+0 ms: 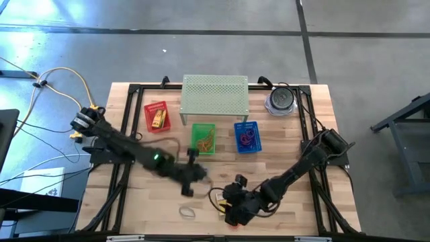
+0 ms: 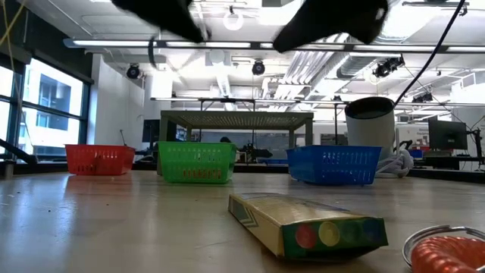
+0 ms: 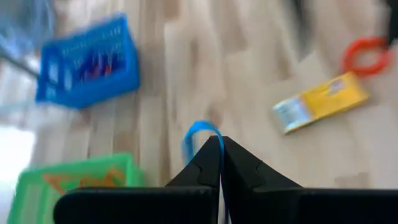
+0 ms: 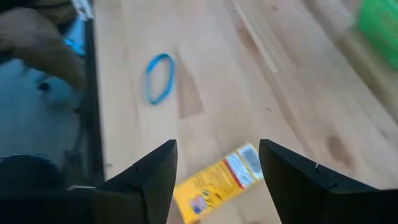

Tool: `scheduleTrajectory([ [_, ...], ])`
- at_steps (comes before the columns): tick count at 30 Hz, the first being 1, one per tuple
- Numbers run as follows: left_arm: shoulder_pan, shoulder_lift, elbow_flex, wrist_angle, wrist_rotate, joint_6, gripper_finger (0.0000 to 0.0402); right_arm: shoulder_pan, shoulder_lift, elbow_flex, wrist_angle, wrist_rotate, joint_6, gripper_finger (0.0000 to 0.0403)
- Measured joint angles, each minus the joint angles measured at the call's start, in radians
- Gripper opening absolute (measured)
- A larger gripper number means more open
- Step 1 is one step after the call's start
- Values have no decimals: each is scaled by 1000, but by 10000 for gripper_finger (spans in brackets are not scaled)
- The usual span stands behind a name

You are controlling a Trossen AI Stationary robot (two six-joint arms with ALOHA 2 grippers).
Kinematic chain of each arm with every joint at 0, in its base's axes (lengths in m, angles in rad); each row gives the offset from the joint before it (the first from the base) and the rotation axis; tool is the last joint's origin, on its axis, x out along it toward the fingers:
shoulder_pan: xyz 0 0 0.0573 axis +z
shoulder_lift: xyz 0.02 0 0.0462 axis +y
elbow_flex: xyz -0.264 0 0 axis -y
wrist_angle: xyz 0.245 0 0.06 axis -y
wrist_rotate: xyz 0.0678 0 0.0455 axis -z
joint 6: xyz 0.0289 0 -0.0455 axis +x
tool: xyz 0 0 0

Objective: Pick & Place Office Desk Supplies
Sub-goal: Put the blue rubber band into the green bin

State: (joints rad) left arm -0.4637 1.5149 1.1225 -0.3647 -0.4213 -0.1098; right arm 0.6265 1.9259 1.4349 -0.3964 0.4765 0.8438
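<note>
High view showed the left gripper [image 1: 190, 176] out over the middle of the wooden table [image 1: 295, 144], below the green basket [image 1: 203, 139]. Left wrist view had its fingers pressed together, clamped on a blue loop [image 3: 198, 138] that stuck out past the tips. That same view caught the blue basket [image 3: 87, 61], a yellow packet [image 3: 319, 101] lying flat on the wood and a red loop [image 3: 365, 52] just beyond it.

Right gripper [image 1: 232, 214] sat near the front edge of the table, well above it. Right wrist view showed its fingers [image 4: 155, 174] spread apart, nothing between them, with the yellow packet [image 4: 214, 182] on the table just ahead of the gap. Another blue loop [image 4: 159, 77] lay farther off near the table's black frame. A pale loop [image 1: 187, 212] lay near the front edge in the high view, left of the right gripper.

Red basket [image 1: 157, 115], green basket and blue basket stood in a row before the pale green perforated shelf [image 1: 216, 94]; supplies inside them were too small to sort out. Low view showed the packet [image 2: 307, 222] lying flat in the foreground.
</note>
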Motion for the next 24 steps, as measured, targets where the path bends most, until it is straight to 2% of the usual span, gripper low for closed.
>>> scheduleTrajectory([
  [4,158,2,-12,-38,167,53,0,35,0,0,-65,77,50,216],
  [6,229,2,-35,-29,214,80,0,53,0,0,-92,106,80,216],
  [14,448,2,-82,14,241,84,0,109,0,0,-128,172,129,216],
  [20,533,18,-88,-2,245,-83,0,123,0,0,-128,186,145,215],
  [24,553,35,-87,-34,244,-31,2,127,0,0,-129,177,155,215],
])
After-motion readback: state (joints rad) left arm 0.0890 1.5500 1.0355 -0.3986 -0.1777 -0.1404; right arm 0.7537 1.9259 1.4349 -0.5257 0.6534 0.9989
